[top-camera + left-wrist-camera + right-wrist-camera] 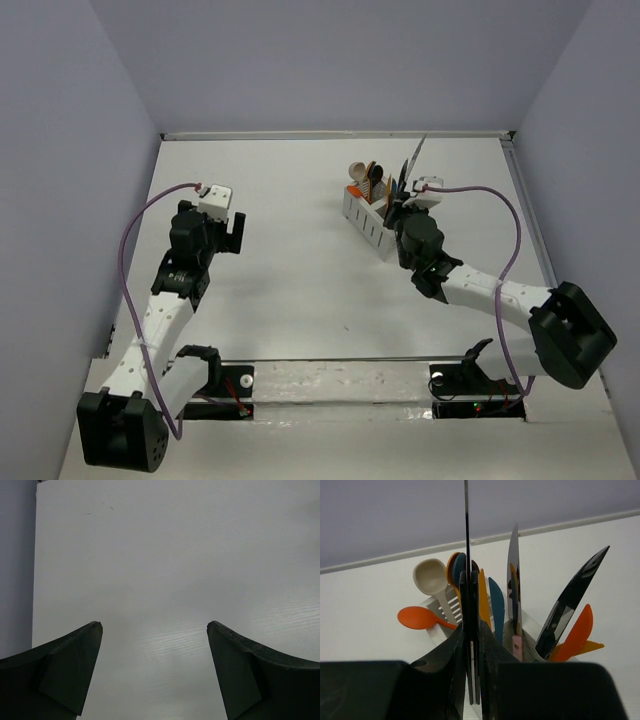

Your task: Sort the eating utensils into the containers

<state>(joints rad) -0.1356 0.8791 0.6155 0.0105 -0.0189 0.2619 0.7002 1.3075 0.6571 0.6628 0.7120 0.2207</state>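
One-handed, pinching knife (467, 525) upright in right gripper (471, 580) beside filled white caddy (368, 222); holding left gripper (155, 625) spread wide over table (165, 555).

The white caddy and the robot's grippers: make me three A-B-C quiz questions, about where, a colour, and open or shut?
1. Where is the caddy? A by the right gripper; B in the far left corner; C at the near edge.
2. The spoon poking out sideways is: A green; B orange; C purple.
3. The left gripper is: A shut on a spoon; B open, holding nothing; C inside the caddy.
Answers: 1 A, the top view shows that gripper at it. 2 B, the right wrist view shows it orange. 3 B, its fingers stand apart over bare table.
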